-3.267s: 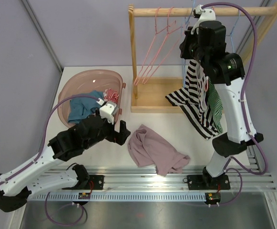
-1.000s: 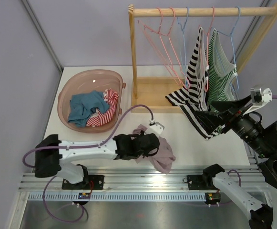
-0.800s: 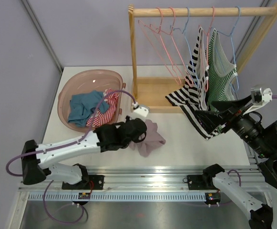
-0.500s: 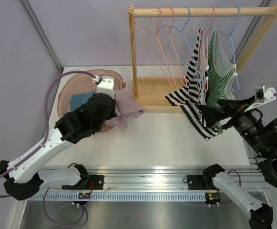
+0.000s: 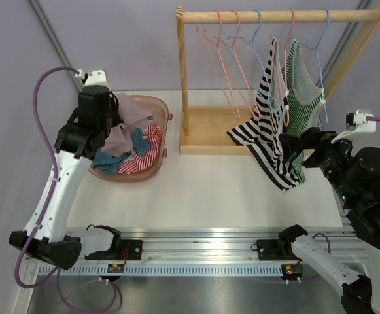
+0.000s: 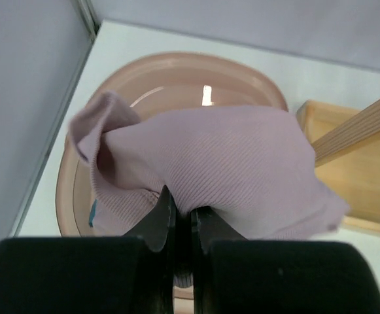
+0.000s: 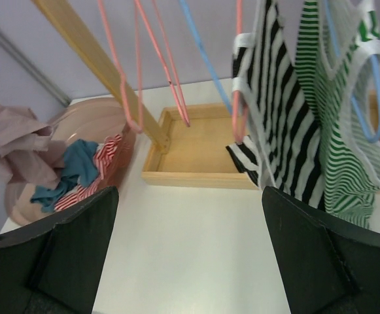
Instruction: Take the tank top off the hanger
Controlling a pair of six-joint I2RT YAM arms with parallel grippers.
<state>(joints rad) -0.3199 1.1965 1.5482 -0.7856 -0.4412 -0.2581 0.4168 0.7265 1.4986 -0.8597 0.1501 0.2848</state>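
Your left tool (image 6: 183,212) is pinched narrow on a fold of the mauve tank top (image 6: 242,170), which is off any hanger and bunches up around the fingertips. The cloth hangs over the pink basin (image 5: 152,102) at the far left of the tabletop (image 5: 209,190). From above, its lower folds drape down onto the teal and red-striped clothes (image 5: 137,150) lying in the basin. Your right tool (image 7: 190,196) stands wide, with nothing between its fingers. It is on the right side of the scene, pointed toward the wooden rack (image 5: 281,14). The black-and-white striped tank top (image 7: 275,118) hangs on a pink hanger (image 7: 237,98) straight ahead of that tool. Its lower hem trails down onto the tabletop near the rack's wooden base (image 5: 209,127). From above, the right tool's dark fingers overlap this garment's right edge, but you cannot tell from either view whether they touch it. The green striped tank top (image 7: 346,131) hangs on a blue hanger (image 7: 373,72) just to the right of the black-and-white one. Several bare pink and blue hangers (image 5: 232,59) hang on the rail to the left of both garments, well apart from either tool.
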